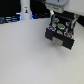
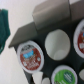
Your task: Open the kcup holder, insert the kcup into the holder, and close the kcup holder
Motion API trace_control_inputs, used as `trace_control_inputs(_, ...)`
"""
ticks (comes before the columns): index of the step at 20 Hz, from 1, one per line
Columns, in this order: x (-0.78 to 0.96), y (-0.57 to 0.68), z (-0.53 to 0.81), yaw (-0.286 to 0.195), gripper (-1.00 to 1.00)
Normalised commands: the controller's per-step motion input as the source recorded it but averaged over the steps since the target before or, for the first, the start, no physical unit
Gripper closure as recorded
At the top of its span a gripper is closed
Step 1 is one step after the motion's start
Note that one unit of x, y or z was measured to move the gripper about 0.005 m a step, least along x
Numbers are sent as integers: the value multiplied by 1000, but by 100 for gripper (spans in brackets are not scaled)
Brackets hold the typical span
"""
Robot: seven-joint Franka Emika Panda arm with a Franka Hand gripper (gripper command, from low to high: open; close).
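Observation:
The kcup holder is a black box on the white table at the exterior view's right. Its tray is open in the wrist view, with a red-topped pod, another red-topped pod and an empty round slot. The kcup, white with a green top, sits at the frame edge close to my fingers; it shows as a green spot in the exterior view. My gripper hangs right over the holder. The kcup sits in the tray, not in its grip.
A white bottle-like object stands at the back on the exterior view's left, before a dark strip along the table's far edge. A dark green finger of my gripper shows beside the holder in the wrist view.

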Motion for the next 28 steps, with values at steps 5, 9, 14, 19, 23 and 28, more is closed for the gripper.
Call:
trace_control_inputs(5,589,0,-153,82,-100)
trace_control_inputs(9,230,14,-251,186,-100)
trace_control_inputs(14,17,28,-268,281,-100)
trace_control_inputs(19,-154,151,-194,256,-100)
trace_control_inputs(23,-290,311,-190,165,-100)
trace_control_inputs(28,-382,343,-134,152,-100)
